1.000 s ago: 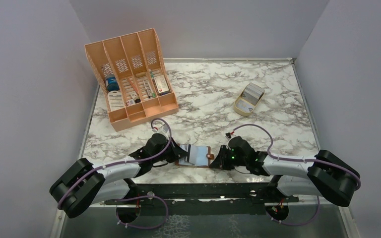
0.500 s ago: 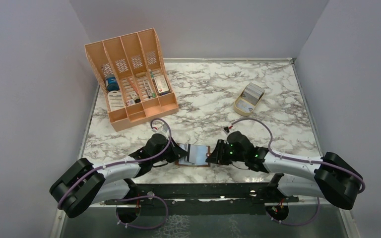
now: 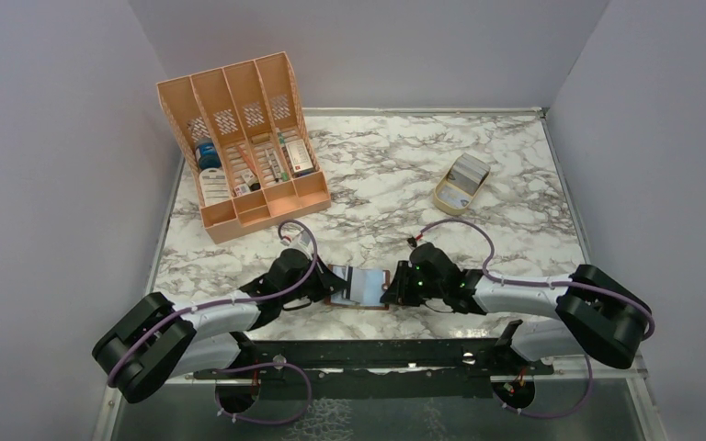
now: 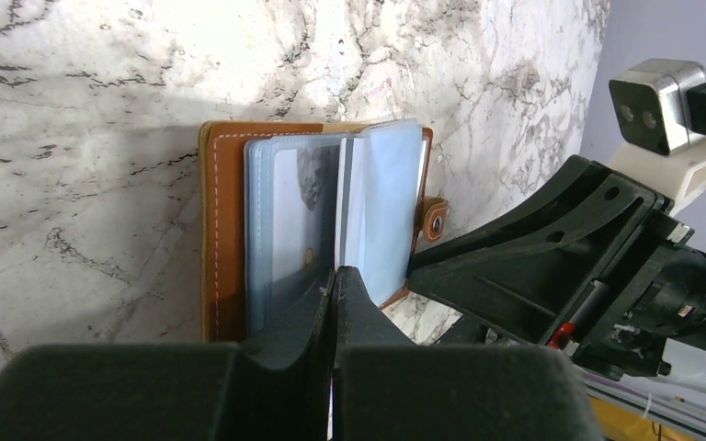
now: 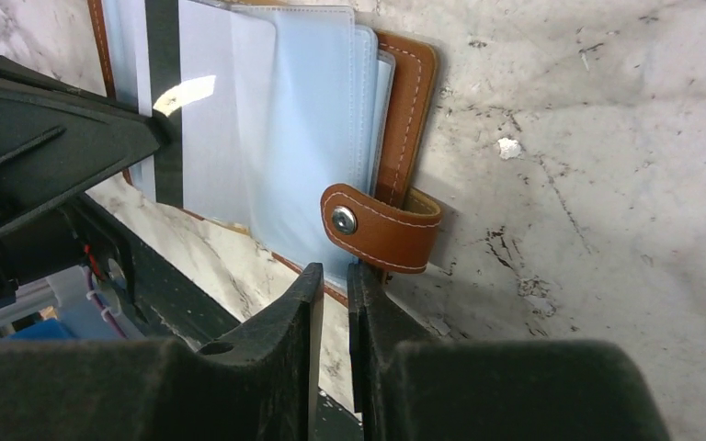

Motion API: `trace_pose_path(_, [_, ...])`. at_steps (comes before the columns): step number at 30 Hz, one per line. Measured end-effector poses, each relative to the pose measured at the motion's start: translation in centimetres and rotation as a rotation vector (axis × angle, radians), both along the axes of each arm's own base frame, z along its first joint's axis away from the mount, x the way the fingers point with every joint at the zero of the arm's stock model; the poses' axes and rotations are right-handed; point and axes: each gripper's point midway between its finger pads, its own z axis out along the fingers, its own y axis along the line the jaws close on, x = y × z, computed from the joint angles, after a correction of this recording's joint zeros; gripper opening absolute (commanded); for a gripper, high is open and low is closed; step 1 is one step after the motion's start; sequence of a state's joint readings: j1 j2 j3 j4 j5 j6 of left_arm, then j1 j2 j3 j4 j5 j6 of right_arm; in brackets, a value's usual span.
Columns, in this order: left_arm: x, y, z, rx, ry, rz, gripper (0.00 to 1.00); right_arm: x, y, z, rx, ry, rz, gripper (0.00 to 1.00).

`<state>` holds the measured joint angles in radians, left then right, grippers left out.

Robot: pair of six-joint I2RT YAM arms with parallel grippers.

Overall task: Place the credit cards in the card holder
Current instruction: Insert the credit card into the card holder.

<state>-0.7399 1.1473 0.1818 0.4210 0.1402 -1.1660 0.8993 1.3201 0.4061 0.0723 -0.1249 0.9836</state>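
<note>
The brown card holder (image 3: 360,287) lies open on the marble between both arms, bluish sleeves fanned up (image 4: 381,202). A pale card with a dark stripe (image 5: 204,110) sits inside one sleeve. My left gripper (image 4: 335,272) is shut, its tips against the near edge of the sleeves; whether a sleeve is pinched I cannot tell. My right gripper (image 5: 334,268) stands at the holder's snap-tab (image 5: 381,225) side. Only a narrow gap shows between its fingers, and the cover's edge is right at the tips. More credit cards (image 3: 468,169) stand in a small tan stand at the back right.
A big orange slotted organiser (image 3: 239,147) with small boxes and bottles stands at the back left. The tan stand (image 3: 452,199) is well beyond the right arm. Grey walls close in both sides, and a black rail (image 3: 377,354) runs along the near edge.
My right arm has moved slightly, and its fingers are at the holder's snap-tab edge. The left gripper and the holder have stayed put.
</note>
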Motion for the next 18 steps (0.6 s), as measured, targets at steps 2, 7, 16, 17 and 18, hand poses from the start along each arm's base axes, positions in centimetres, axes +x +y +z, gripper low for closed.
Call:
trace_pose_path(2, [0.03, 0.0, -0.05, -0.002, 0.0, 0.003, 0.0, -0.15, 0.09, -0.05, 0.008, -0.001, 0.001, 0.17])
trace_pose_path(7, [0.08, -0.04, -0.32, -0.005, 0.003, 0.007, 0.0, -0.25, 0.28, -0.04, 0.017, -0.006, 0.006, 0.16])
trace_pose_path(16, [0.08, -0.39, -0.36, -0.019, 0.004, 0.006, 0.0, -0.18, 0.44, -0.05, 0.024, -0.004, 0.002, 0.16])
trace_pose_path(17, [0.08, -0.4, -0.35, -0.02, 0.004, 0.006, 0.0, -0.18, 0.48, -0.05, 0.025, -0.004, 0.002, 0.16])
trace_pose_path(18, [0.1, -0.41, -0.34, -0.021, 0.004, 0.007, 0.0, -0.17, 0.5, -0.06, 0.026, -0.003, 0.002, 0.16])
